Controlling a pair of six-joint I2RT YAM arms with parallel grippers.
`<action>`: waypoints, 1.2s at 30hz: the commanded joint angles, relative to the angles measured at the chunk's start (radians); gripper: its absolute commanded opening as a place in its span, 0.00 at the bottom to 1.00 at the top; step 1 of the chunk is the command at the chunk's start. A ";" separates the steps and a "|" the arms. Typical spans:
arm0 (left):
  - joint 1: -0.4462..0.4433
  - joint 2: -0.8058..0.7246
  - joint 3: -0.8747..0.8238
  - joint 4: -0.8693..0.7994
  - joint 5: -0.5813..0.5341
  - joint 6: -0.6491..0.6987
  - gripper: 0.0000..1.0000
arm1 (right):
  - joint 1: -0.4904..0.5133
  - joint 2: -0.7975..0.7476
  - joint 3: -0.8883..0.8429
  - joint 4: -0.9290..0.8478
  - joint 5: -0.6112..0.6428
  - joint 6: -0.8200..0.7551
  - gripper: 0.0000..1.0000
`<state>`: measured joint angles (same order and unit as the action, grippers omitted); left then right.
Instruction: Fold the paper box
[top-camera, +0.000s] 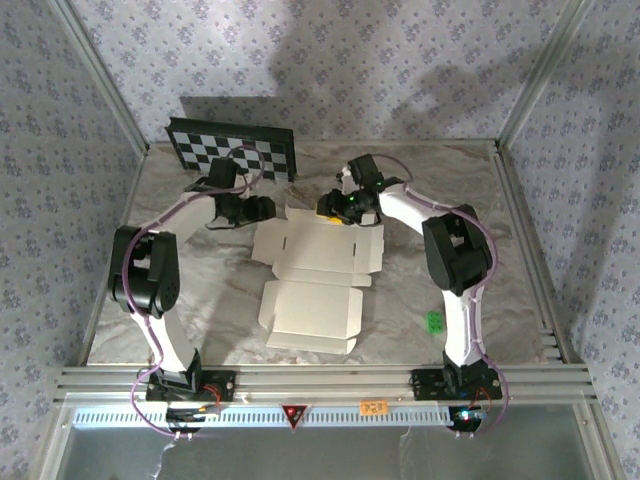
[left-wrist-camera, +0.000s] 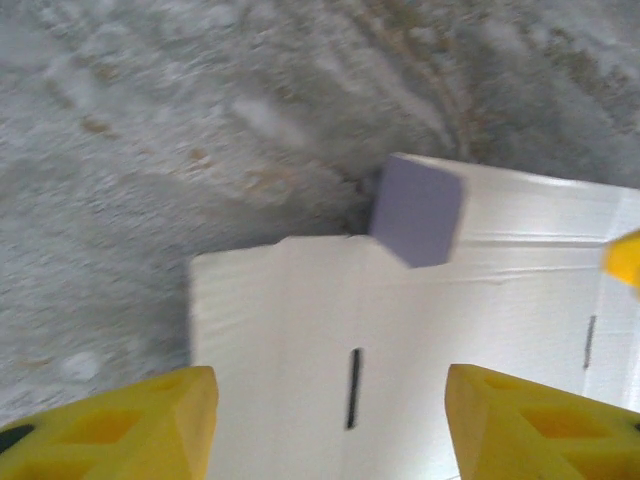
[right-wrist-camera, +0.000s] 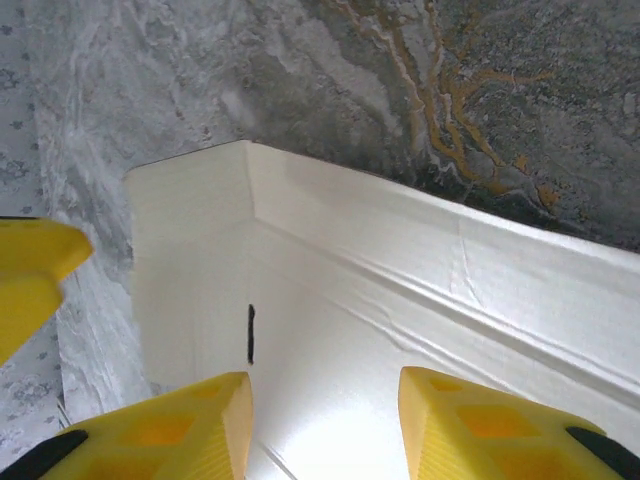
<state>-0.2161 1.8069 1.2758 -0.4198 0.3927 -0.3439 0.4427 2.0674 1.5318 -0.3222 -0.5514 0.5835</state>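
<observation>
Paper box (top-camera: 312, 285) lying unfolded at the middle of the marbled table (top-camera: 200, 300), one small flap (left-wrist-camera: 415, 210) standing up; left gripper (top-camera: 262, 210) and right gripper (top-camera: 335, 207) hovering over its far edge, jaws of both standing apart; checkerboard panel (top-camera: 232, 150) leaning behind; small green object (top-camera: 434, 321) lying beside the right arm

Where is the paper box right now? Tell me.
In the top view, the paper box lies mostly flat mid-table, its far edge between the left gripper and right gripper.
</observation>
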 joint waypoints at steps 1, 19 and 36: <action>0.019 0.012 0.002 -0.009 0.026 0.060 0.59 | 0.003 -0.066 -0.042 -0.052 0.020 -0.036 0.45; 0.032 0.128 0.005 0.021 0.113 0.146 0.31 | 0.004 -0.170 -0.110 -0.082 0.053 -0.054 0.45; 0.014 -0.146 -0.006 0.095 0.288 0.241 0.09 | -0.129 -0.452 -0.100 -0.266 0.132 -0.297 0.48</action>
<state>-0.1925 1.7473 1.2526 -0.3515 0.5945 -0.1562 0.3450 1.6875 1.4200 -0.5003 -0.4480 0.3935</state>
